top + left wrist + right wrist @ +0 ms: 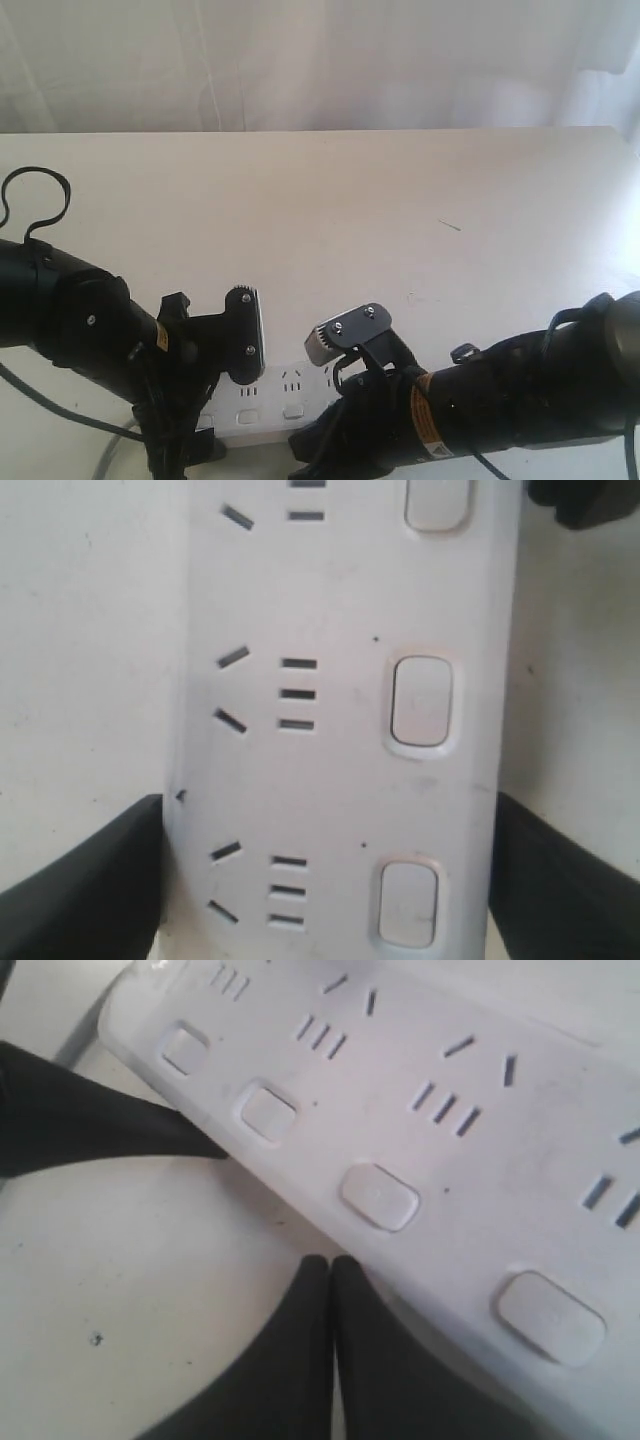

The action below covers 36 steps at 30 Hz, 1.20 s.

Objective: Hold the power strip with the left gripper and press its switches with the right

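- We see a white power strip [340,760], with rounded-square switches [420,702] beside slotted outlets [270,693].
- Our left end effector [325,802] clamps its sides; the right end effector [330,1265] is pinched together.

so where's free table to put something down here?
Free: the pale tabletop between the white plastic power strip and the white curtain. Crowded: around the strip, where the black left gripper and silver-padded right gripper sit.
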Tool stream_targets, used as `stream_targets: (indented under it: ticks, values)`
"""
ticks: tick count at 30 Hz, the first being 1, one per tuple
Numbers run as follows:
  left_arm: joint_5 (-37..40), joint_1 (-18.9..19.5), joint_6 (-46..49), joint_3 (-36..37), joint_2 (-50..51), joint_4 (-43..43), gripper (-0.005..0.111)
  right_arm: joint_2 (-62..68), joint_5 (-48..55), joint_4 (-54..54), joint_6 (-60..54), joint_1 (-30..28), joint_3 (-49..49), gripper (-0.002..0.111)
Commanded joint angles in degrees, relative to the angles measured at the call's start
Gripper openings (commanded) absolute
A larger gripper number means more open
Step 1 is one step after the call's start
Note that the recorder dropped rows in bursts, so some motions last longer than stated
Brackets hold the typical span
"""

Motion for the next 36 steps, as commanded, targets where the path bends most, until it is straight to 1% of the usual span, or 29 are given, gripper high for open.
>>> stream_targets:
  ticks: [1, 3, 5, 11, 13, 16, 20, 22, 25, 30, 33, 36]
  values:
    - [1.59, -0.29, -0.16, 1.56, 3.10, 1.32, 0.000, 0.45, 4.52, 5.75, -4.20, -0.13, 0.60, 0.000]
    - [1.59, -0.29, -0.16, 1.56, 3.10, 1.32, 0.000, 0.45, 4.47, 7.20, -5.81, -0.13, 0.60, 0.000]
    - [1.59, -0.29, -0.16, 1.56, 3.10, 1.32, 0.000, 0.45, 1.96, 8.05, -6.98, -0.13, 0.60, 0.000]
    - [1.97, -0.29, -0.16, 1.56, 3.10, 1.32, 0.000, 0.45, -14.87, 8.37, -8.26, -0.13, 0.60, 0.000]
    - [2.40, -0.29, -0.16, 1.56, 3.10, 1.32, 0.000, 0.45, -16.95, 10.10, -8.88, -0.13, 0.60, 0.000]
    - [2.91, -0.29, -0.16, 1.56, 3.10, 1.32, 0.000, 0.45, -13.17, 12.42, -10.21, -0.13, 0.60, 0.000]
    - [3.05, -0.29, -0.16, 1.56, 3.10, 1.32, 0.000, 0.45, -4.18, 12.51, -10.77, -0.13, 0.60, 0.000]
    - [2.69, -0.29, -0.16, 1.56, 3.10, 1.32, 0.000, 0.45, -1.93, 12.51, -11.01, -0.13, 0.71, 0.000]
    - [2.63, -0.29, -0.16, 1.56, 3.10, 1.32, 0.000, 0.45, -2.44, 14.11, -12.07, -0.13, 0.71, 0.000]
    - [2.63, -0.29, -0.16, 1.56, 3.10, 1.32, 0.000, 0.45, -5.84, 19.95, -16.10, -0.13, 0.71, 0.000]
    - [2.78, -0.29, -0.16, 1.56, 3.10, 1.32, 0.000, 0.45, -5.18, 20.76, -16.33, -0.13, 0.71, 0.000]
    - [3.04, -0.29, -0.16, 1.56, 3.10, 1.32, 0.000, 0.45, -2.36, 20.54, -16.33, -0.13, 0.71, 0.000]
